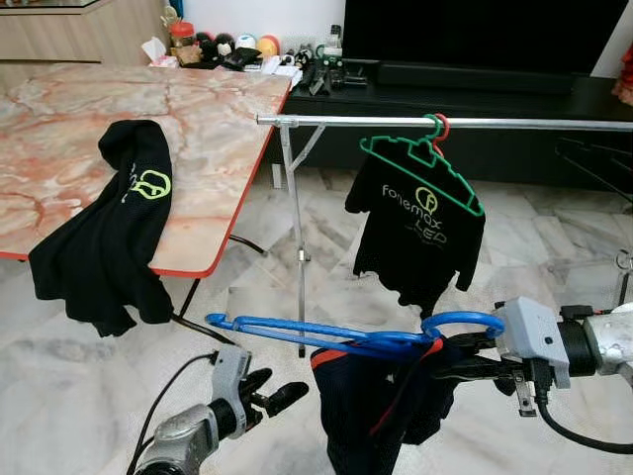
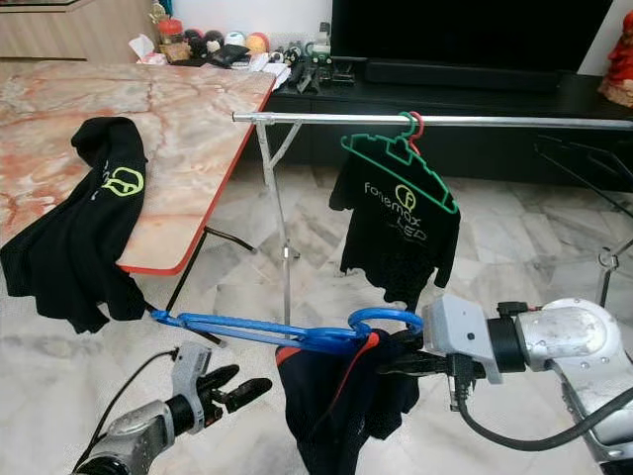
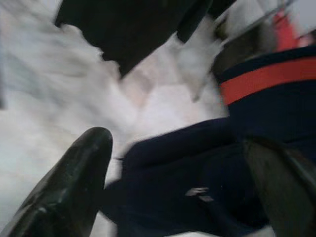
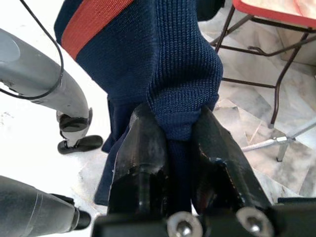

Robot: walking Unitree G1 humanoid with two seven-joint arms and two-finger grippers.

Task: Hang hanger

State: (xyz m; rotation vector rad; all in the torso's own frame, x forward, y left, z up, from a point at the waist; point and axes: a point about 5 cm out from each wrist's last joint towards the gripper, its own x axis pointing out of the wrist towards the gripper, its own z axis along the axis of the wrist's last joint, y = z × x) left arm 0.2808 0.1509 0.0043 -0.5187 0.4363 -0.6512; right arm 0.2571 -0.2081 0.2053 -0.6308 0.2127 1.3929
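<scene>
The steel clothes rail [image 1: 445,123] is being taken as the landmark. A blue hanger [image 1: 346,336] carrying a navy knit garment with a red band [image 1: 381,401] is being held below and in front of the rail, lying nearly flat, its hook end turned toward the right hand [image 1: 465,358]. The garment is being pinched between the right hand's two black fingers [image 4: 143,163], which are clenched on the knit fabric just beside the hanger's hook; whether the hanger's plastic is also being gripped cannot be told. The long arm of the blue hanger is reaching out toward the rail's upright post [image 1: 297,247].

The left hand [image 1: 272,396] is being kept low, below the rail and near the hanging garment, with its fingers [image 3: 69,187] spread apart and nothing between them; the left wrist view is blurred, and the navy cloth is being seen just ahead of those fingers.

On the rail, a green hanger [image 1: 420,163] is hanging with a black printed T-shirt [image 1: 415,233], and a red hook [image 1: 442,126] is showing beside the green hook. Beside the rail's post end, a marble-patterned desk [image 1: 198,129] with a red edge is carrying a black garment with a yellow-green logo [image 1: 114,223] draped over its front edge. Behind the rail, a dark TV cabinet [image 1: 475,99] is standing on the marble floor [image 1: 554,267].
</scene>
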